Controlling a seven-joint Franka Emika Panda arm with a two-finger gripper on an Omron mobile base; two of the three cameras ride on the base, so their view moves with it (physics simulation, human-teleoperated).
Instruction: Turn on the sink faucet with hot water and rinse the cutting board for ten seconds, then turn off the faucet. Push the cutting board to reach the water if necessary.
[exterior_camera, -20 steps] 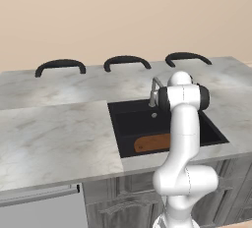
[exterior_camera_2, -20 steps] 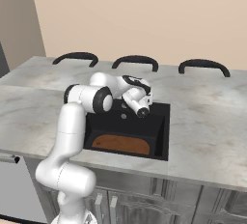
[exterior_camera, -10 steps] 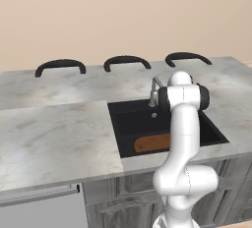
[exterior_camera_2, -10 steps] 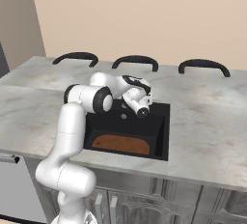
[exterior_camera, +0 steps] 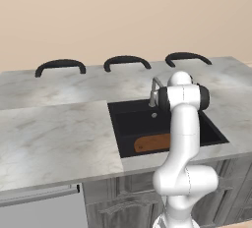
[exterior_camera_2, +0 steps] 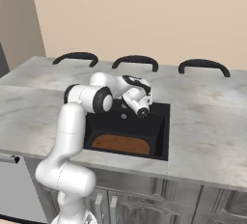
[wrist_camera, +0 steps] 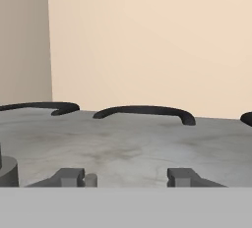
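It was a rendered kitchen: a grey marble counter [exterior_camera: 59, 138] held a black sink [exterior_camera: 129, 124], with cabinet fronts [exterior_camera_2: 159, 203] below.

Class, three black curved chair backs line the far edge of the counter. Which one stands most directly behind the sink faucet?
The middle chair back. The sink faucet stands nearly in line with it; the other two sit off to either side.

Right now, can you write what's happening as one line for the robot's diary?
pincer: jaws apart, holding nothing, at small grey metal faucet | water: none seen | flat orange-brown wooden cutting board: lying in matte black sink
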